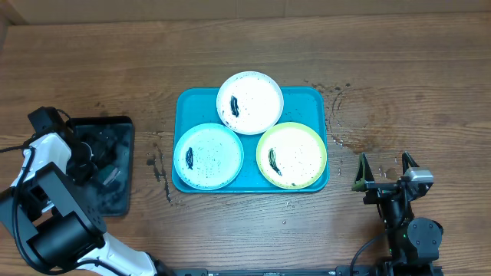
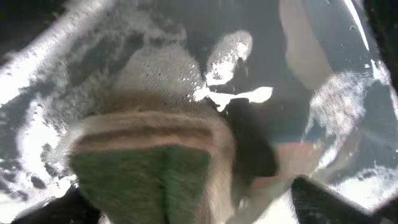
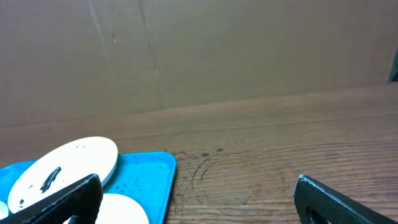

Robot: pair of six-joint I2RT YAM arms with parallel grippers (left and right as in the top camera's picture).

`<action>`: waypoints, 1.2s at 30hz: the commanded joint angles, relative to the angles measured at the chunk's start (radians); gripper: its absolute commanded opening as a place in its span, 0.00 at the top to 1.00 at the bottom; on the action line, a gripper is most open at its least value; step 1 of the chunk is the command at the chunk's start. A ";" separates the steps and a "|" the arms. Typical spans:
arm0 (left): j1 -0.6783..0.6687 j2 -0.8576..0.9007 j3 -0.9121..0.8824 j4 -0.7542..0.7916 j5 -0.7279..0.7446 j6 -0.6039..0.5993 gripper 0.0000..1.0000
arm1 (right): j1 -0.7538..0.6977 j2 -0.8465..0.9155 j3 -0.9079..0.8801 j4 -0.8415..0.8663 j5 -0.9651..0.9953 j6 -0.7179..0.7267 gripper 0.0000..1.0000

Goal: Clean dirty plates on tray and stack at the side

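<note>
Brown wooden table (image 1: 399, 69) fills the overhead view, and in the right wrist view we see a plain cardboard wall (image 3: 217, 50) rising behind its far edge. Near the middle of the table lies the turquoise tray (image 1: 307, 96), and all three plates are on it. The white plate (image 1: 249, 102) sits at the far side, its edge reaching over the tray's far rim. The light blue plate (image 1: 208, 156) lies at the near left and the yellow-green plate (image 1: 291, 156) at the near right. The three crowd together, and we cannot tell whether their rims touch or only come close. Each plate has a dark smear on it, and small droplets (image 1: 337, 138) speckle the wood just to the right of the tray. Well to the left, apart from the turquoise tray, is a smaller black tray (image 1: 123, 126), and the left gripper (image 1: 98, 161) is down over it. Its wrist camera shows a sponge (image 2: 149, 171) with a green face and tan layers, close to the lens, and white foam (image 2: 230, 53) spread over the wet black floor around it. The dark fingers show only at the bottom corners, spread wide and not clamped on the sponge. The right gripper (image 1: 385, 170) stands over bare wood to the right of the turquoise tray, its fingers spread wide with nothing between them.
</note>
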 commanded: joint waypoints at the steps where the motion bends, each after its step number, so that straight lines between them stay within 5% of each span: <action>1: 0.006 0.023 -0.011 0.006 -0.031 0.002 0.48 | -0.007 -0.008 -0.010 0.006 0.010 -0.003 0.00; 4: 0.006 0.023 -0.011 0.003 -0.030 0.001 0.96 | -0.007 -0.008 -0.010 0.006 0.010 -0.003 0.00; 8: 0.006 0.023 -0.011 0.004 -0.031 0.001 0.96 | -0.007 -0.008 -0.010 0.006 0.010 -0.003 0.00; 9: 0.006 0.023 -0.011 0.006 -0.035 0.001 0.64 | -0.007 -0.008 -0.010 0.006 0.010 -0.003 0.00; 10: 0.006 0.023 -0.011 0.010 -0.043 0.001 0.17 | -0.007 -0.008 -0.010 0.006 0.010 -0.003 0.00; 11: 0.006 0.023 -0.011 0.017 -0.058 0.001 0.00 | -0.007 -0.008 -0.010 0.006 0.010 -0.003 0.00; 22: 0.006 0.023 -0.011 0.092 -0.134 0.002 0.00 | -0.007 -0.008 -0.010 0.006 0.010 -0.003 0.00; 25: 0.006 0.023 -0.011 0.095 -0.133 0.002 0.38 | -0.007 -0.008 -0.010 0.006 0.010 -0.003 0.00; 28: 0.006 0.023 -0.011 0.086 -0.133 0.002 0.92 | -0.007 -0.008 -0.010 0.006 0.010 -0.003 0.00; 32: 0.006 0.023 -0.011 0.059 -0.126 0.001 0.96 | -0.007 -0.008 -0.010 0.006 0.010 -0.003 0.00; 33: 0.006 0.023 -0.011 0.053 -0.125 0.001 0.89 | -0.007 -0.008 -0.010 0.006 0.010 -0.003 0.00; 34: 0.006 0.023 -0.011 0.040 -0.120 0.001 0.44 | -0.007 -0.008 -0.010 0.006 0.010 -0.003 0.00; 35: 0.006 0.023 -0.011 0.030 -0.113 0.001 0.09 | -0.007 -0.008 -0.010 0.006 0.010 -0.003 0.00; 36: 0.006 0.023 -0.011 0.018 -0.097 0.001 0.00 | -0.007 -0.008 -0.010 0.006 0.010 -0.003 0.00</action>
